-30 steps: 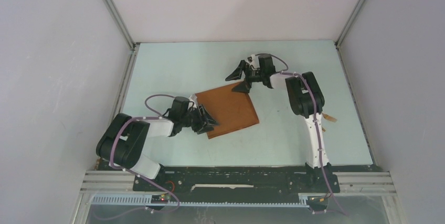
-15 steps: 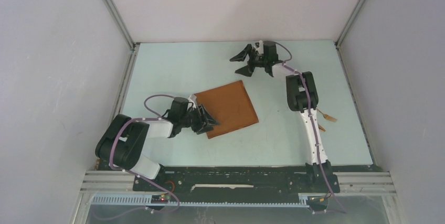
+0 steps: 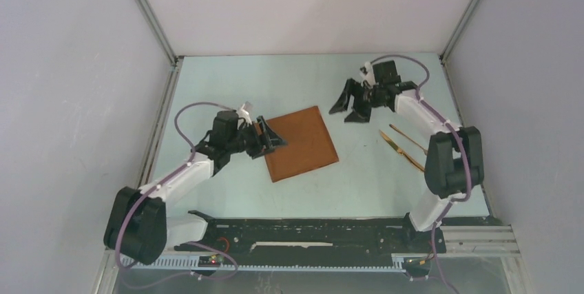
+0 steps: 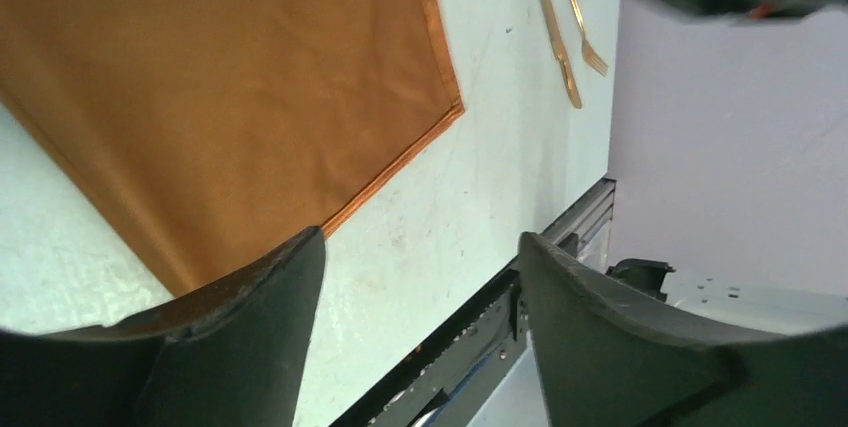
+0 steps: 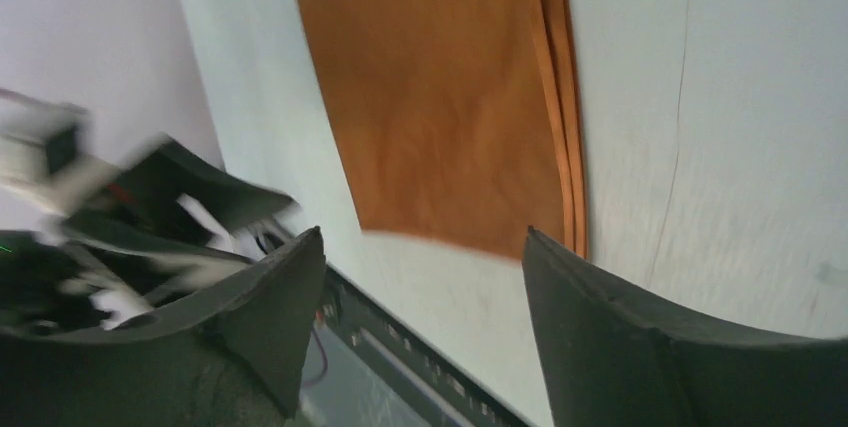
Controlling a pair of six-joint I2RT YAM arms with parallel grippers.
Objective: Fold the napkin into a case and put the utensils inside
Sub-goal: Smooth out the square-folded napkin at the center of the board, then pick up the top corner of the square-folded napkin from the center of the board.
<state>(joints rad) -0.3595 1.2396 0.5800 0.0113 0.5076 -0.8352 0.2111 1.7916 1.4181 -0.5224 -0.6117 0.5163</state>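
The rust-orange napkin (image 3: 301,144) lies flat near the middle of the surface (image 3: 234,87), set at an angle to its edges. The right wrist view shows stacked layers along one side of the cloth. The left end effector (image 3: 270,138) is at the napkin's left edge, fingers spread and gripping nothing. The right end effector (image 3: 346,109) is off the napkin's far right corner, also released and empty. The two golden utensils (image 3: 401,150) lie side by side toward the right edge, well apart from the cloth.

Open table (image 3: 361,163) gap between napkin (image 3: 301,144) and utensils (image 3: 401,150)
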